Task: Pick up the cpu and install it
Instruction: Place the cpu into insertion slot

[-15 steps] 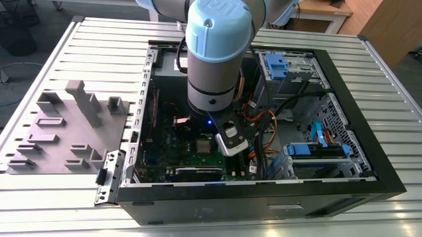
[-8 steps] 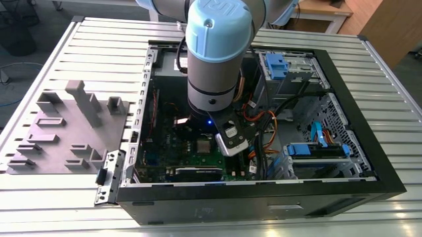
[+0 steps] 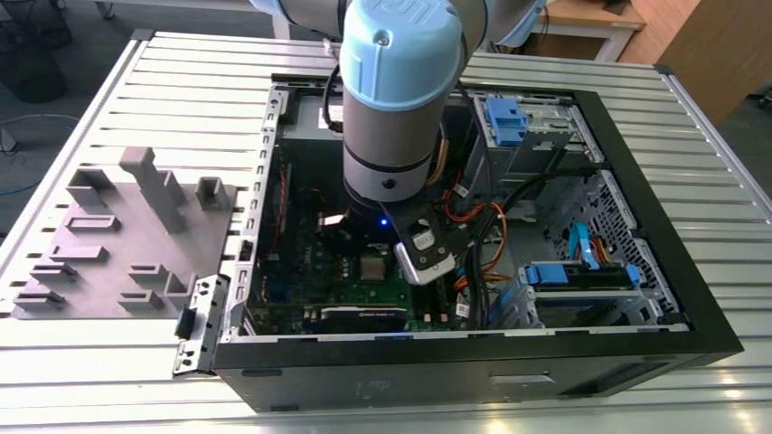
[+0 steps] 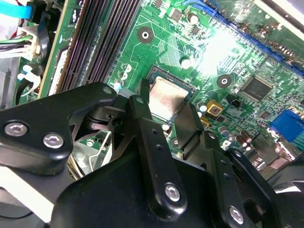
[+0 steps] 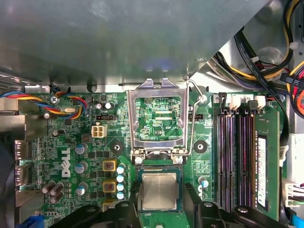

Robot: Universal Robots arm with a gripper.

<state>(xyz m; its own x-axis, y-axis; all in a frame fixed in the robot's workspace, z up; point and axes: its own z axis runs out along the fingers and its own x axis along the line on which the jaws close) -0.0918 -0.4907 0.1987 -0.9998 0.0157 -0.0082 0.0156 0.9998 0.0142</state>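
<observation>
Cpu (image 5: 160,191) in open socket (image 5: 159,169), hand (image 4: 166,102) directly above, fingers (image 4: 142,124) spread either side

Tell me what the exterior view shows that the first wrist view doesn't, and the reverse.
Exterior view: the robot arm, the whole open computer case and a grey moulded tray beside it. First wrist view: close up, the cpu lying in its socket, the raised socket lid and the memory sticks. Shared: the green motherboard.

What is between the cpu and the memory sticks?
Beside the cpu there is green board with a small capacitor, in the first wrist view.
</observation>
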